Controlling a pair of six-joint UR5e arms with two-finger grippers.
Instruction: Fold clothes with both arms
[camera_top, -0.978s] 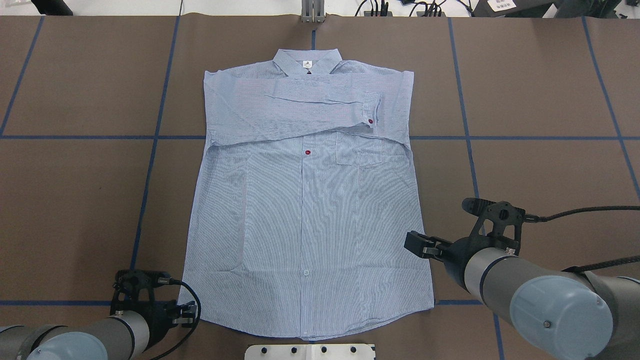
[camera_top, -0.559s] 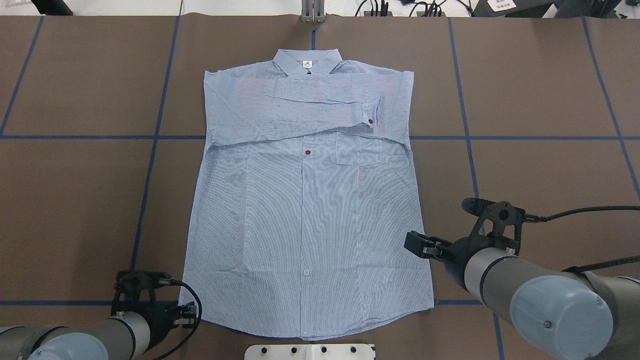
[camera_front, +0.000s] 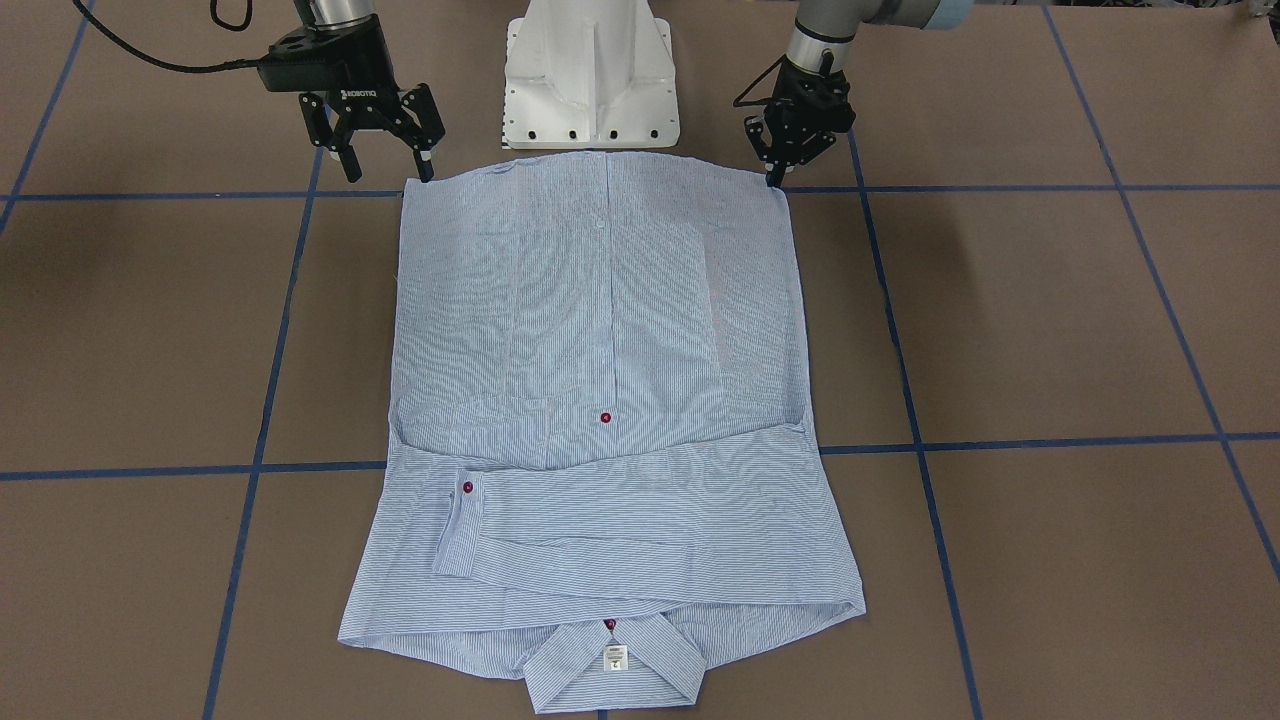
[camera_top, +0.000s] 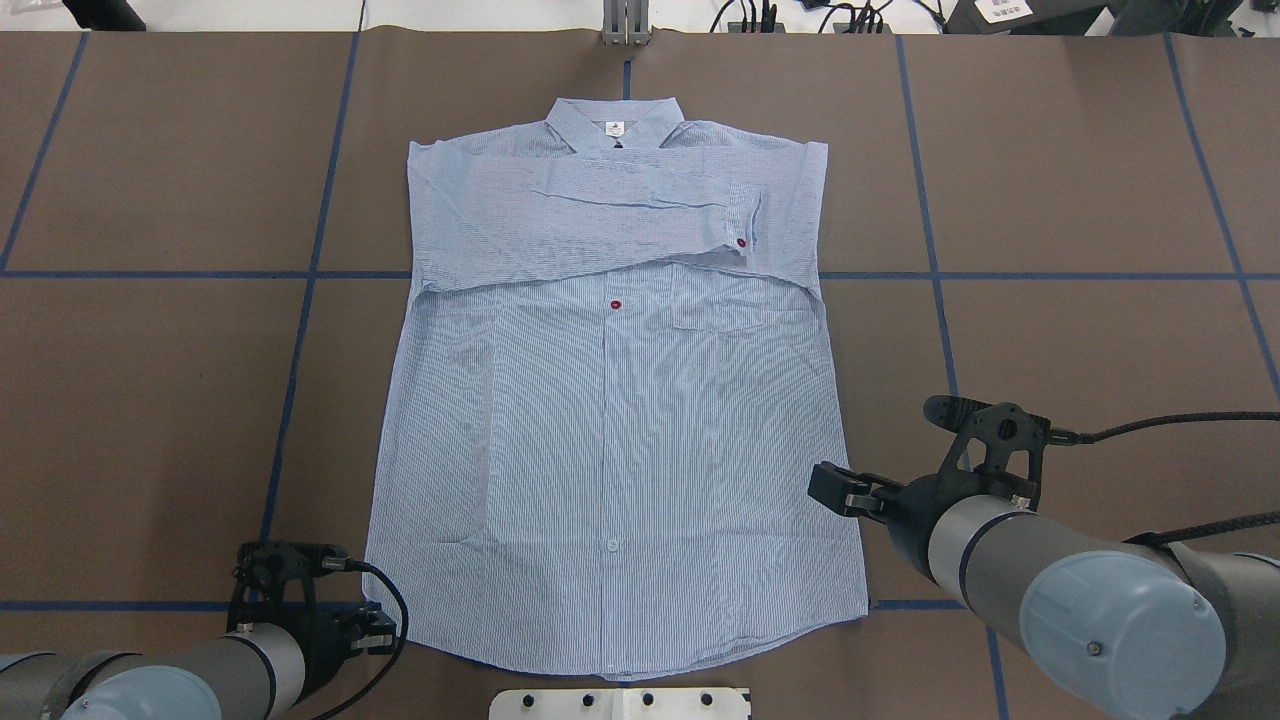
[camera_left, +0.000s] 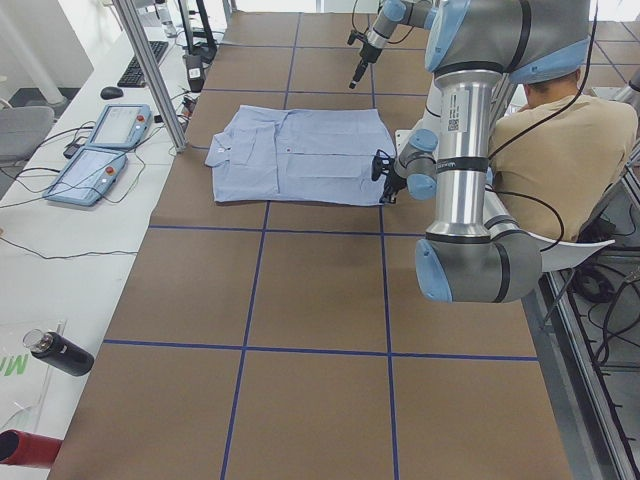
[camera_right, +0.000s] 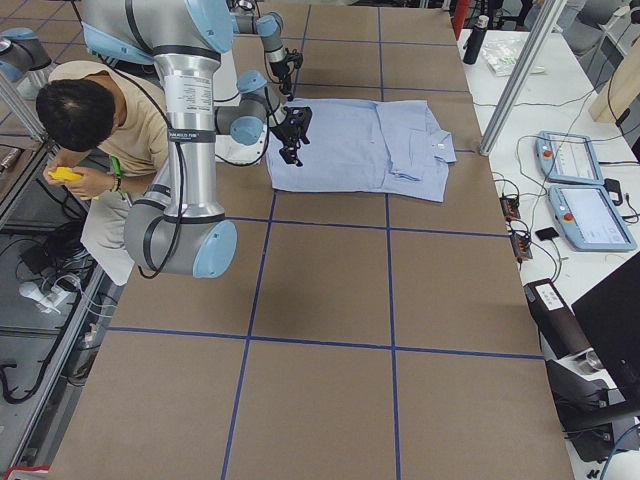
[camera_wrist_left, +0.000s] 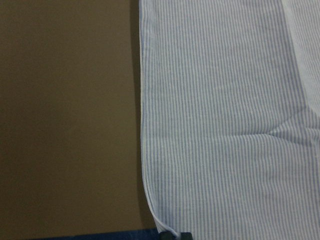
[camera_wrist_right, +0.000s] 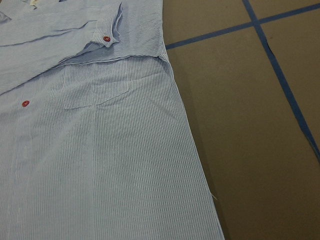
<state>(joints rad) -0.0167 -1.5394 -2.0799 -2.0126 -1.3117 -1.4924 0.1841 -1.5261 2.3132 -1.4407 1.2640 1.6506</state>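
The shirt (camera_top: 620, 430) lay flat on the bench (camera_front: 1050, 300), front up. Its collar was at the far edge, its hem was nearest the robot, and both sleeves were already crossed over the chest. To my eye the step in hand was taking hold of the two hem corners, ready to carry the lower half up toward the collar.

The left pincer (camera_front: 772, 172) was down low at its own hem corner, tips at the cloth edge. It was nearly shut; whether it was still closing I cannot tell. The right pincer (camera_front: 390, 165) hung above the opposite corner with its fingers spread wide and pinching nothing.

Next, the right one would likely need to drop to the bench and close on the corner. Both should then lift together, or the hem would skew.

The white base (camera_front: 590, 70) stood just beside the hem, between the arms. Blue tape lines (camera_front: 1000, 442) crossed the bench. A person (camera_left: 560, 140) sat behind the robot, and touch panels (camera_left: 100, 150) and a dark bottle (camera_left: 60, 352) sat well apart on a side desk. Nothing lay on the shirt's path.
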